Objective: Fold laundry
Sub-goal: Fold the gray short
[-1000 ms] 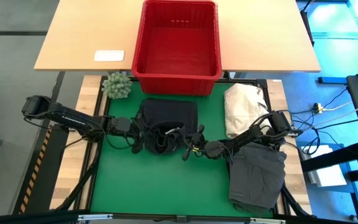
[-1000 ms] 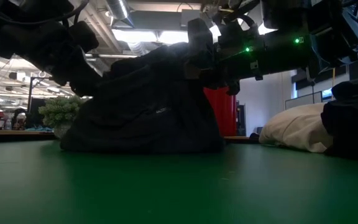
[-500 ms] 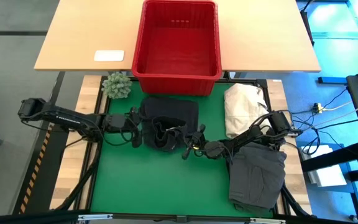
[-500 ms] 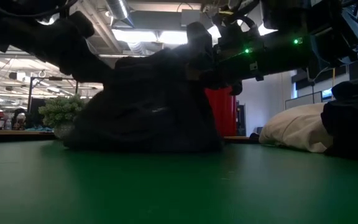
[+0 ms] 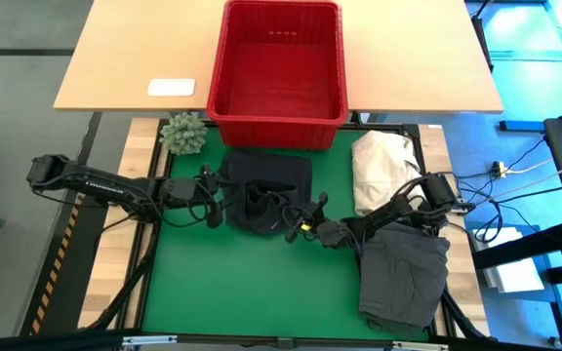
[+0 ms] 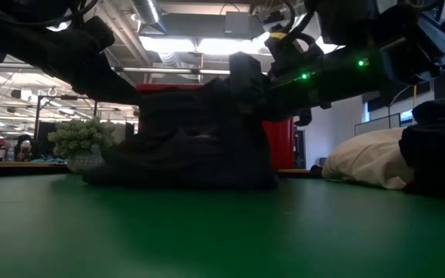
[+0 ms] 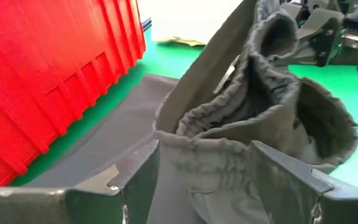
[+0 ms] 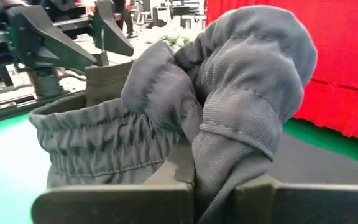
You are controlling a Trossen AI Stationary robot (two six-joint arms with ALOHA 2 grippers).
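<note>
Right end effector (image 5: 292, 227) pinching dark garment (image 5: 264, 188) waistband, left end effector (image 5: 213, 198) spread beside it, green mat (image 5: 242, 283)

The surface (image 5: 242, 283) is bright green, with a light wooden table (image 5: 135, 58) beyond it. A red plastic basket (image 5: 278, 63) with ribbed walls stands at the far side. The bunched garment (image 5: 261, 190) is plain dark grey. Another grey garment (image 5: 403, 278) lies near right; the cloth heap (image 5: 381, 166) is cream-white. The small plant (image 5: 184, 134) is pale green.

Bare green mat (image 5: 232, 283) near side, red basket (image 5: 277, 73) blocking far side, cream heap (image 5: 379, 166) right
</note>
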